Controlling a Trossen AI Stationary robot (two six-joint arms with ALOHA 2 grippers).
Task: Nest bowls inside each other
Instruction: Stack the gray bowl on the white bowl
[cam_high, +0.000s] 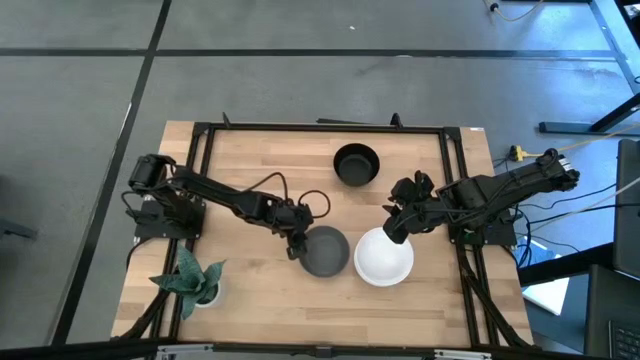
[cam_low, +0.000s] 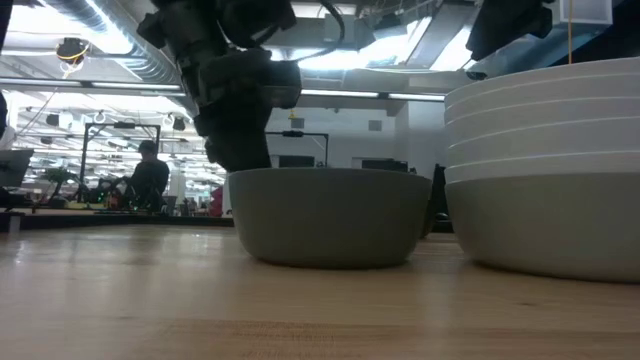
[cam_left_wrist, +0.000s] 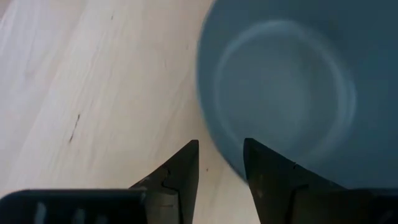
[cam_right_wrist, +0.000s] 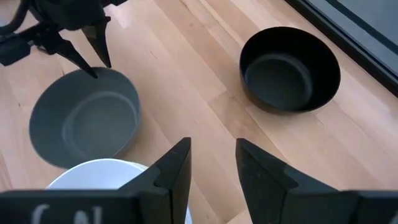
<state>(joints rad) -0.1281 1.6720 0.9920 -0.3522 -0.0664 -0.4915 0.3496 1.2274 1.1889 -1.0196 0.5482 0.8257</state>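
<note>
My left gripper (cam_left_wrist: 221, 171) hangs with its two dark fingers parted by a narrow gap astride the rim of the round dark grey bowl (cam_high: 324, 250), one finger outside the wall and one over the inside, not yet closed on it. Just beyond that bowl, touching or nearly so, stands the stack of nested white round bowls (cam_high: 384, 257) with a lighter grey bowl at its base (cam_low: 545, 225). My right gripper (cam_right_wrist: 212, 163) hovers over the stack's far edge, fingers slightly apart and empty. Farther off on the pale wooden table (cam_high: 250, 160), well apart from both, sits the glossy black round bowl (cam_high: 356, 164).
</note>
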